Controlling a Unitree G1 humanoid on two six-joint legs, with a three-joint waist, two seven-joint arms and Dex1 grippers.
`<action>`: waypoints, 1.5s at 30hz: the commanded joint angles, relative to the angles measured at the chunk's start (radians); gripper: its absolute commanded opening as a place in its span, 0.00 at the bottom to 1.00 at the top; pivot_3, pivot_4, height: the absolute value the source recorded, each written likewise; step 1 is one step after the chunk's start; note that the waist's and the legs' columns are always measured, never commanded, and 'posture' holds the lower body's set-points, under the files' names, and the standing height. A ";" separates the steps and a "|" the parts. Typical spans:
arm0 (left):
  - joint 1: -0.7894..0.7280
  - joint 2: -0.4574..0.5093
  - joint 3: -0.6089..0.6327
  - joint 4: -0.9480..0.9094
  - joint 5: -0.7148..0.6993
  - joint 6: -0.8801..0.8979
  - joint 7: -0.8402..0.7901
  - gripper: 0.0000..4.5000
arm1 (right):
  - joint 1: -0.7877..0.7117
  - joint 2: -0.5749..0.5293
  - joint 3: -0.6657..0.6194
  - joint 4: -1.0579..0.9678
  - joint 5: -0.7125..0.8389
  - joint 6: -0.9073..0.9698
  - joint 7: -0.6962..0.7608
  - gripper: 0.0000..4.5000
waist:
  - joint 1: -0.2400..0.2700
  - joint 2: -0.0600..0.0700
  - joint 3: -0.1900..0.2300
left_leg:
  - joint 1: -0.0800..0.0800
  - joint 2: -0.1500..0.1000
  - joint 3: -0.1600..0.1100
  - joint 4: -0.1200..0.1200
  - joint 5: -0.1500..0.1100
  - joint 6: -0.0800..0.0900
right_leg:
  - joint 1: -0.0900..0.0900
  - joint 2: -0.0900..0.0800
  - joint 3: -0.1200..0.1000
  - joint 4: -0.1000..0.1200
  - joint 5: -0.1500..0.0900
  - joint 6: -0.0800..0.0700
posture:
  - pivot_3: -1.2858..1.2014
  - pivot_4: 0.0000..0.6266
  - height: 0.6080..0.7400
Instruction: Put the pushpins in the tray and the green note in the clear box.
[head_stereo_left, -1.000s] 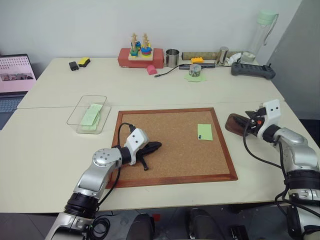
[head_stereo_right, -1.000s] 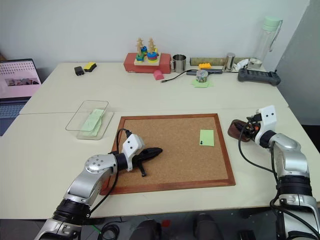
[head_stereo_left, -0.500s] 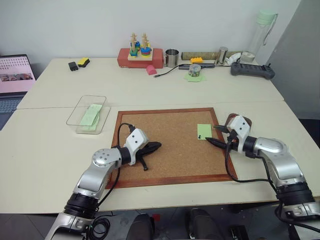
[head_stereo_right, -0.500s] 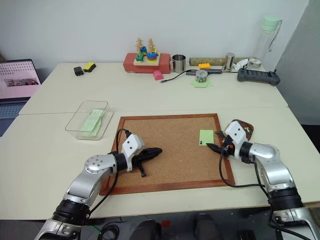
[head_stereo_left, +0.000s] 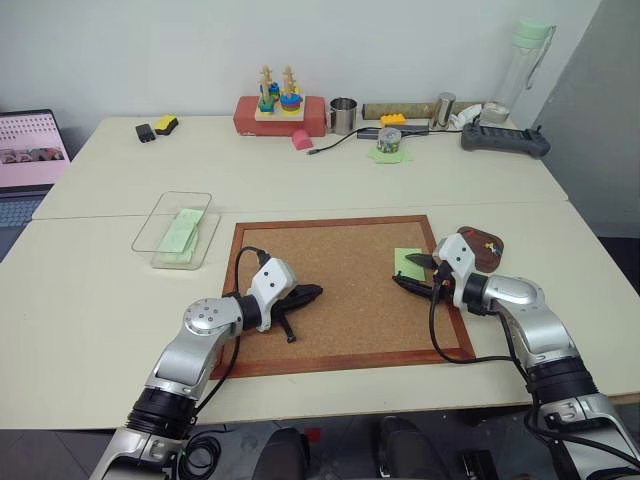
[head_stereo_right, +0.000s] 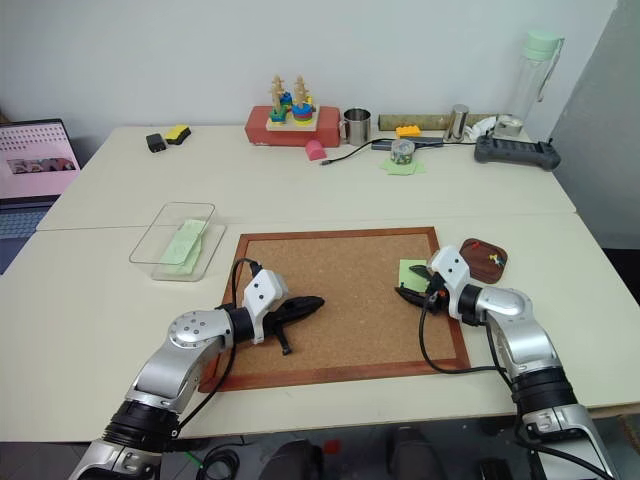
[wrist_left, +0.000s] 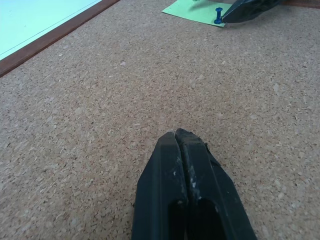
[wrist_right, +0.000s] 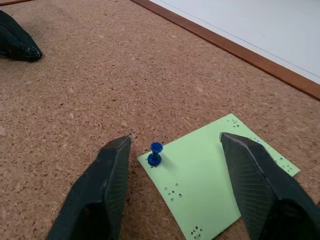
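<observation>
A light green note (head_stereo_left: 408, 264) lies on the cork board (head_stereo_left: 340, 250), held down by a blue pushpin (wrist_right: 155, 154) at its near corner. My right gripper (wrist_right: 176, 142) is open and low over that corner. One finger is on each side of the pin and neither touches it. Just to the right, off the board, sits the dark brown tray (head_stereo_left: 472, 255) with small pins (head_stereo_left: 488, 241) in it. The clear box (head_stereo_left: 160, 226) at the left holds another green note (head_stereo_left: 183, 232). My left gripper (head_stereo_left: 312, 292) rests shut on the board.
Along the table's far edge stand a red block with wooden toys (head_stereo_left: 280, 112), a metal cup (head_stereo_left: 344, 115), a small jar on a wrinkled green sheet (head_stereo_left: 389, 145), a tall bottle (head_stereo_left: 522, 70) and a black device (head_stereo_left: 505, 140). A laptop (head_stereo_left: 30, 150) sits far left.
My right gripper has swung left from over the tray onto the cork board, down to the pinned note, and its fingers have narrowed a little. The left arm has stayed put.
</observation>
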 joint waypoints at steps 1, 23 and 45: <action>0.028 0.017 -0.018 0.035 0.035 0.035 0.000 0.00 | -0.024 0.005 -0.010 -0.004 0.020 0.007 0.019 0.42 | 0.000 0.000 0.000 | 0.000 0.000 0.000 0.000 0.000 0.000 | 0.000 0.000 0.000 0.000 0.000 0.000 | 0.52 0.24 1.00; -0.007 0.004 0.014 0.023 0.010 0.085 0.029 0.00 | -0.005 -0.043 -0.001 -0.158 0.016 0.012 0.104 0.00 | 0.000 0.000 0.000 | 0.000 0.000 0.000 0.000 0.000 0.000 | 0.000 0.000 0.000 0.000 0.000 0.000 | 0.52 0.24 1.00; -0.155 -0.235 0.238 -0.148 -0.584 0.747 0.120 0.83 | -0.046 -0.095 0.102 -0.226 -0.167 -0.388 0.099 0.00 | 0.003 -0.003 0.002 | -0.018 -0.002 0.000 0.004 0.000 -0.001 | -0.019 -0.001 0.000 0.001 0.005 -0.001 | 0.52 0.24 1.00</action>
